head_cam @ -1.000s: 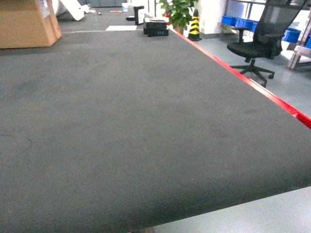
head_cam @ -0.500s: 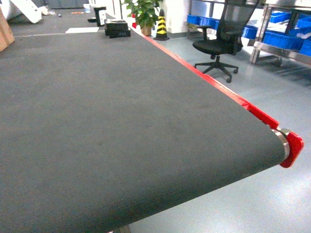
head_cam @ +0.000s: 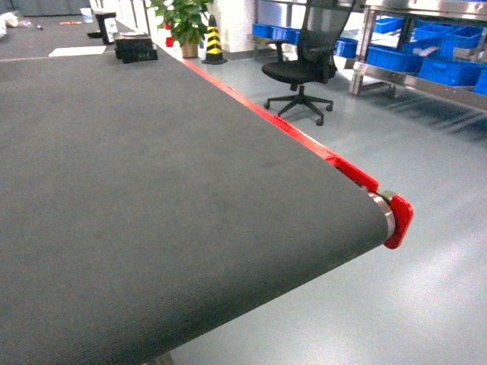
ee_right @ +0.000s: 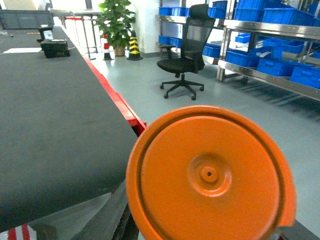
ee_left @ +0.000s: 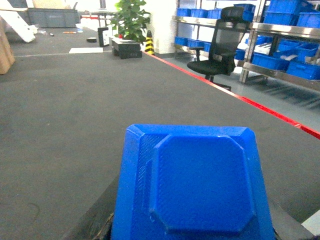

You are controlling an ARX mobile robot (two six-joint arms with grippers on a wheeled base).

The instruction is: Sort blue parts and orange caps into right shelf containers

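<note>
We see a blue part filling the lower half of the left wrist view, a chamfered block with a raised octagonal face, close against the camera above the bench. Only dark edges of the left hand show beneath the part, and we cannot tell from this view how its jaws stand or whether they grip it.

An orange cap fills the lower part of the right wrist view, a round lid with a raised rim and a small centre boss, turned face-on to the camera, over the end of the bench and the grey floor. Dark bits of the right hand show at the cap's lower edge; we cannot tell how its jaws stand.

The blue crates sit in a row on a steel shelf rack at the right of the head view, well apart from the bench. A black office chair stands on the floor between bench and rack. The bench has a dark belt surface, a red side rail and a red end bracket beside a roller. At the far end stand a potted plant and a striped cone.
</note>
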